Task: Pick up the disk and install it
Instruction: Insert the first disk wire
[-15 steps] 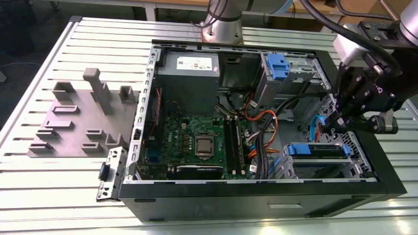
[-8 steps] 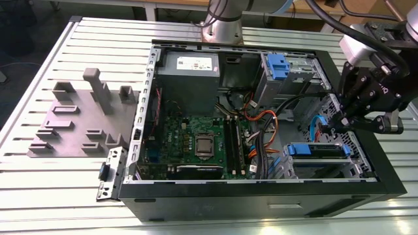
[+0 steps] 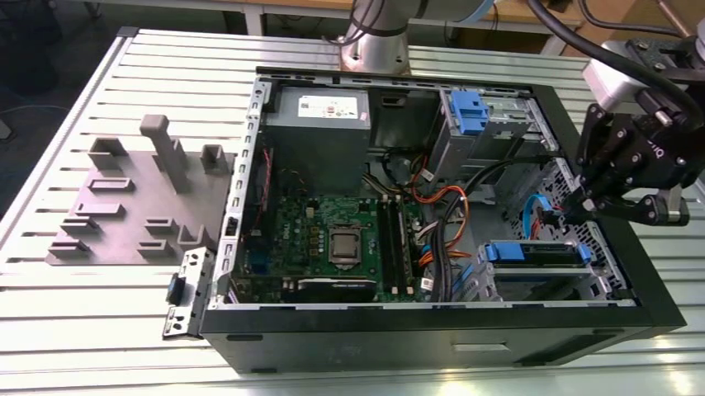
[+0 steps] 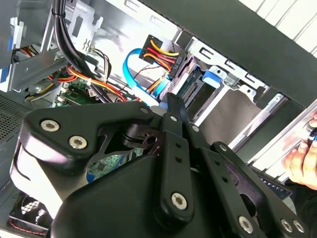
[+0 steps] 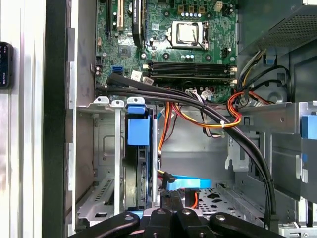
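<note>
Jaws are standing together with nothing between them, as far as we are making out in both wrist views. We are finding the gripper [image 3: 587, 206] at the right of the exterior frame, hanging over the right-hand end of the open case [image 3: 441, 326], just above the drive cage [image 3: 595, 272].

We are locating the disk [image 3: 537, 252] in the lower right of the exterior frame. It is sitting in that cage with its blue rail facing up. In the first wrist view the disk [image 5: 138, 131] is standing on edge in its slot, blue tab outermost, near the gripper [image 5: 171, 196] but apart from it. We are judging it seated, or close to seated. Whether it is latched we cannot tell.

A blue cable [image 5: 184, 184] is lying just beside the fingertips, on the far side of them from the disk. In the second wrist view a bundle of red and yellow wires [image 4: 159, 53] is running beyond the gripper [image 4: 173, 106], and a person's hand [image 4: 303, 159] is showing outside the case wall.

On handling, we are judging the disk rigid, fairly heavy for its size and sensitive to knocks. Its metal faces are looking smooth and likely slippery. We are recommending a hold across the blue rails or long edges, clear of the label face and connector end, with the cable kept out of the way.
</note>
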Available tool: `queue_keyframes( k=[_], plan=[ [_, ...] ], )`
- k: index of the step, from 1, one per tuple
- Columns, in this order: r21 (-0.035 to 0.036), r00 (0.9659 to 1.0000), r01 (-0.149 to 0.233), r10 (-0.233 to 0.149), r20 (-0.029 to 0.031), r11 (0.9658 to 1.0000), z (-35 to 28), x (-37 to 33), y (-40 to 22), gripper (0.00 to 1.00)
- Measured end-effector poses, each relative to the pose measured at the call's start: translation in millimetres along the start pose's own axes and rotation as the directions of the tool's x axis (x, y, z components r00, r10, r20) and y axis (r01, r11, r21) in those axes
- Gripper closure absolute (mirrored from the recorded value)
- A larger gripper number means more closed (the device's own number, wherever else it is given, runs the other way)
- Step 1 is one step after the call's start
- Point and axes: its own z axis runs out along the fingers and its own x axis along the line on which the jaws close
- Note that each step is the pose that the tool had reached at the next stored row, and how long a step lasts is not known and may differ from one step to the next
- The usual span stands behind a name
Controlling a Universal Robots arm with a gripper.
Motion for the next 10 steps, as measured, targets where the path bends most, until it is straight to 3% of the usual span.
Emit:
queue_keyframes(
  k=[6, 7, 9, 10],
  plan=[
    [0.0, 1.0, 0.0, 0.0, 0.0, 1.0, 0.0, -0.2, -2.6, 0.89],
    [0.0, 1.0, 0.0, 0.0, -0.0001, 1.0, 0.0, -0.2, -2.7, 0.83],
    [0.0, 1.0, 0.0, 0.0, 0.0, 1.0, 0.0, -0.2, -2.7, 0.83],
    [0.0, 1.0, 0.0, 0.0, -0.0001, 1.0, 0.0, -0.3, -2.9, 0.76]
  ],
)
